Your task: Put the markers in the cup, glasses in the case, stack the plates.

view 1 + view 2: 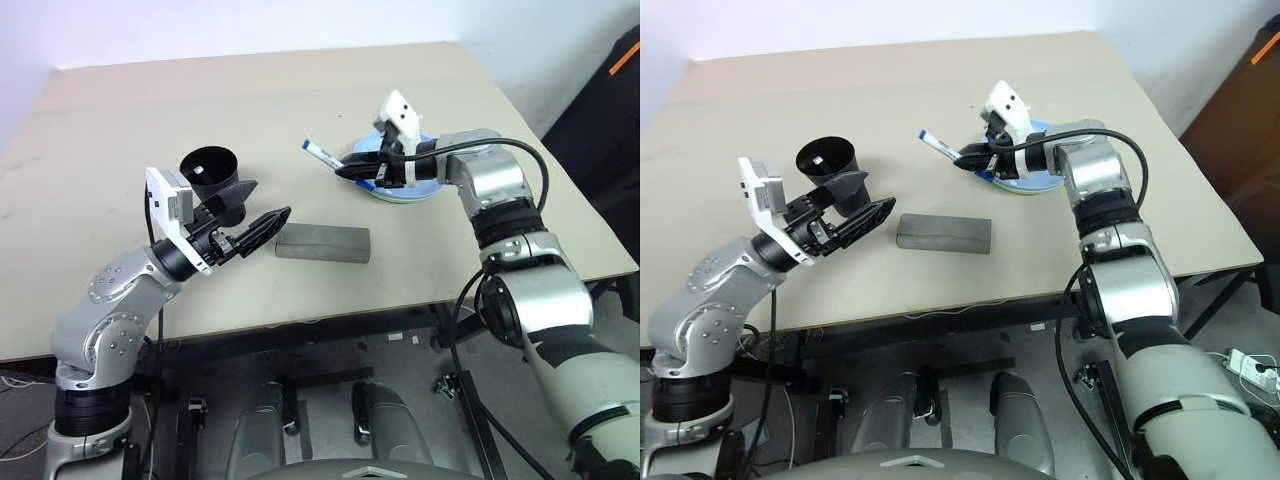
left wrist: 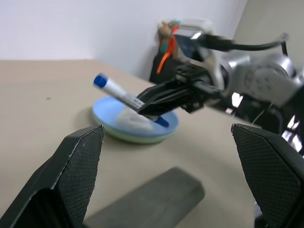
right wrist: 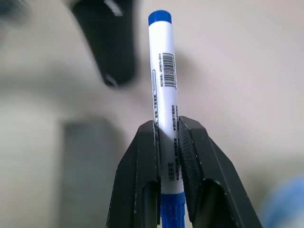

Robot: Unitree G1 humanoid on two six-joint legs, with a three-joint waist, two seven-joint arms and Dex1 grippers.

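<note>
Clamped together, the right gripper [image 1: 347,170] fingers [image 3: 190,152] pinch the marker [image 1: 322,153] near its capped end, above the table [image 1: 250,90]. Its long axis runs out from the fingertips toward the cup [image 1: 212,173], tilted upward. That forearm reaches leftward over the stacked plates [image 1: 405,190]. Beside the cup, the left gripper [image 1: 262,212] hangs spread wide above the case [image 1: 323,243].

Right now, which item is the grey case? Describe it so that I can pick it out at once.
On the tan table, look near the front edge, between the black cup and the stacked plates. The case lies flat there, just beyond the open left claw. It is the only grey, flat rectangular block on the table.
</note>
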